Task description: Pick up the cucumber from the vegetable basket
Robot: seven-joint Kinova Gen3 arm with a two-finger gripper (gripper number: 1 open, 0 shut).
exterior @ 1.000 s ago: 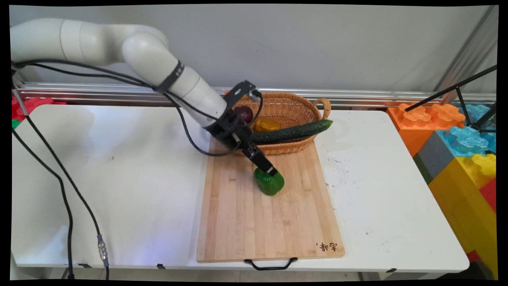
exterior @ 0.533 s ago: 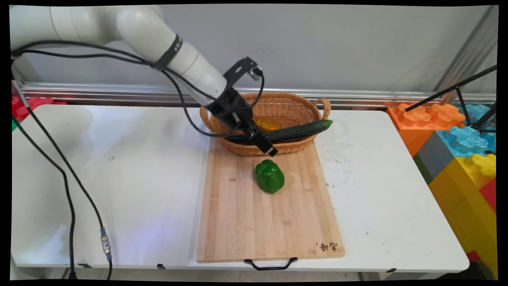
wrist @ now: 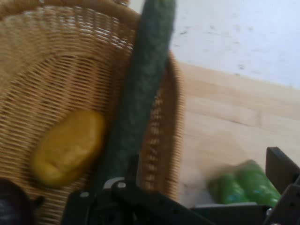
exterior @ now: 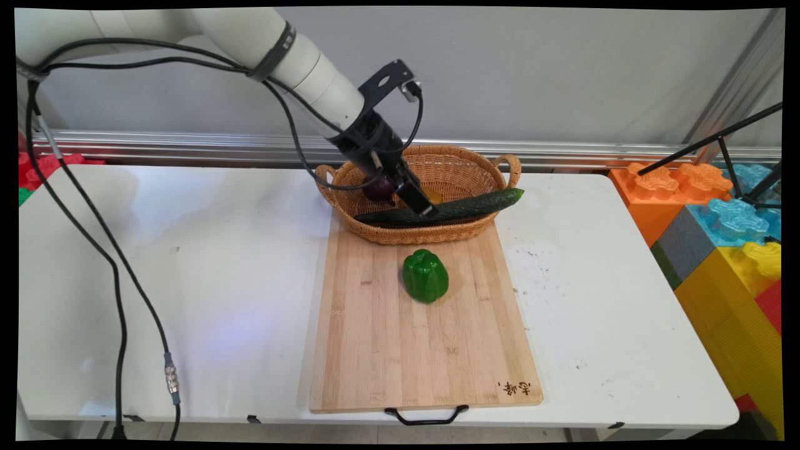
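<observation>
I see the gripper (exterior: 426, 209) hanging over the near part of the basket (exterior: 465, 232), just above the cucumber (exterior: 475, 205), with nothing in its grasp; the hand view shows one finger (wrist: 281, 171) at the far right and the linkage low at the left, so it reads as spread wide to me. The cucumber is long, dark green and slightly rough-skinned, lying slantwise across the basket with its right tip resting over the rim near the right handle. Beside it inside the basket I make out a yellow fruit (wrist: 68, 146) and a dark purple one (exterior: 379, 187), partly hidden behind the arm. The pepper (exterior: 425, 275) is glossy green and lobed, lying on the board (exterior: 375, 350) just in front of the basket, apart from the gripper. The board's far edge touches or slips under the basket; its near edge, with a black handle (exterior: 426, 415), reaches the front edge of the surface (exterior: 187, 269). I have open room on the board's near half and on the surface to left and right. Coloured blocks (exterior: 725, 225) stand off the right end.
</observation>
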